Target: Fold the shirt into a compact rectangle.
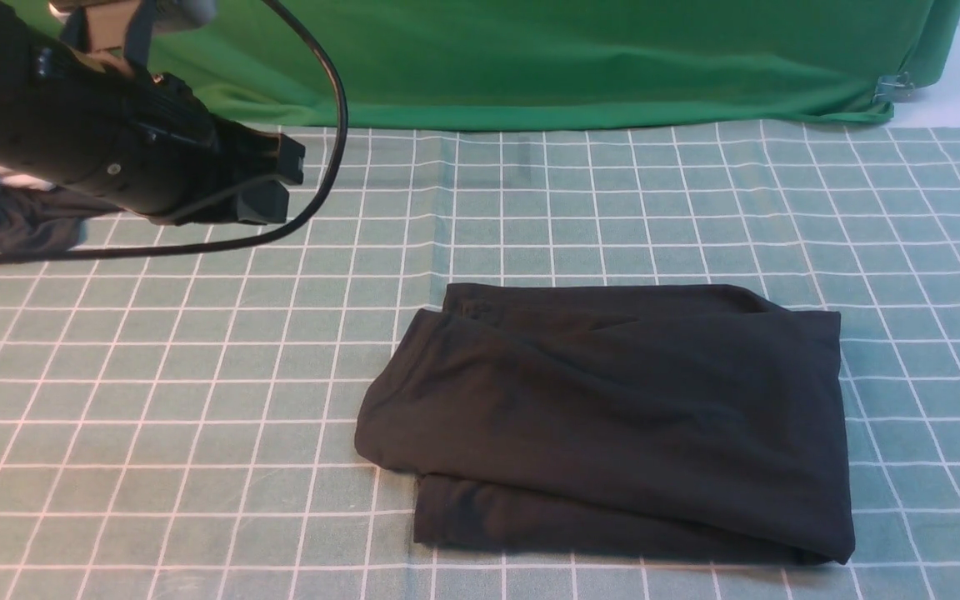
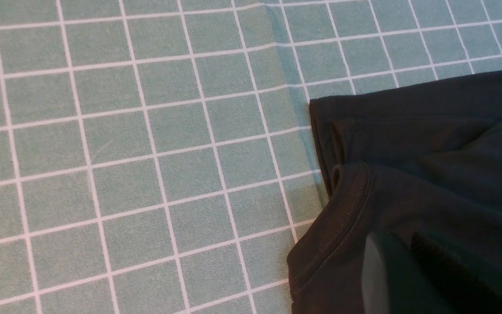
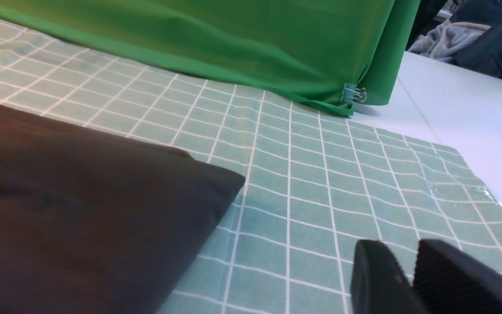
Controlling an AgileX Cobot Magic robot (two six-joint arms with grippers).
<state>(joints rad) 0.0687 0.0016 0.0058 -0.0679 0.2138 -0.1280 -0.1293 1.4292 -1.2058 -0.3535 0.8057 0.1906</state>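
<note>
Shirt (image 1: 613, 417), folded black jersey lying flat below and apart from the left gripper (image 1: 276, 183), whose jaws are pressed together, looks soft, light, floppy; best pinched at the ribbed collar edge (image 2: 342, 226).

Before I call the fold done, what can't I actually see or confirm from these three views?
- Shirt chest print and neck label: folded inside, no view shows them.
- Right gripper: out of the front view; wrist view shows only its blurred fingertips.
- Left gripper: dark against its arm in front view; only blurred fingers in its wrist view.
</note>
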